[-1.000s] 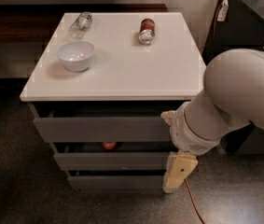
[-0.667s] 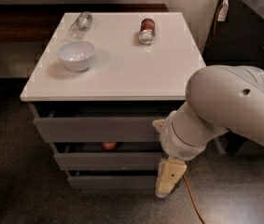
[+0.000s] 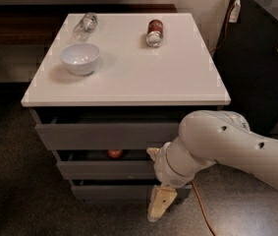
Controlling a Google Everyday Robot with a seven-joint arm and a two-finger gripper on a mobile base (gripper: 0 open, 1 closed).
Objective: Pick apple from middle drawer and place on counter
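Below the front right corner of the counter (image 3: pixel 143 82), down in front of the lowest drawer (image 3: pixel 109 192): the gripper (image 3: pixel 160 204), cream-coloured, pointing at the floor, at the end of a thick white arm (image 3: pixel 227 144) reaching in from the right. Fully open. Inside the middle drawer (image 3: pixel 104 170), pulled a little way out, just behind its grey front and roughly midway along the counter's front edge: the apple (image 3: pixel 115 153), small and red, only its top showing, up and to the left of the gripper and apart from it. Above, likewise a little ajar: the top drawer (image 3: pixel 109 135). Near the front left corner of the counter: a white bowl (image 3: pixel 80 58), upright. Near the back left corner: a clear bottle (image 3: pixel 85 26) on its side. Close to the back edge, right of centre: a red-brown soda can (image 3: pixel 154 32), also on its side. The bottle right behind the bowl, the can well apart from both.
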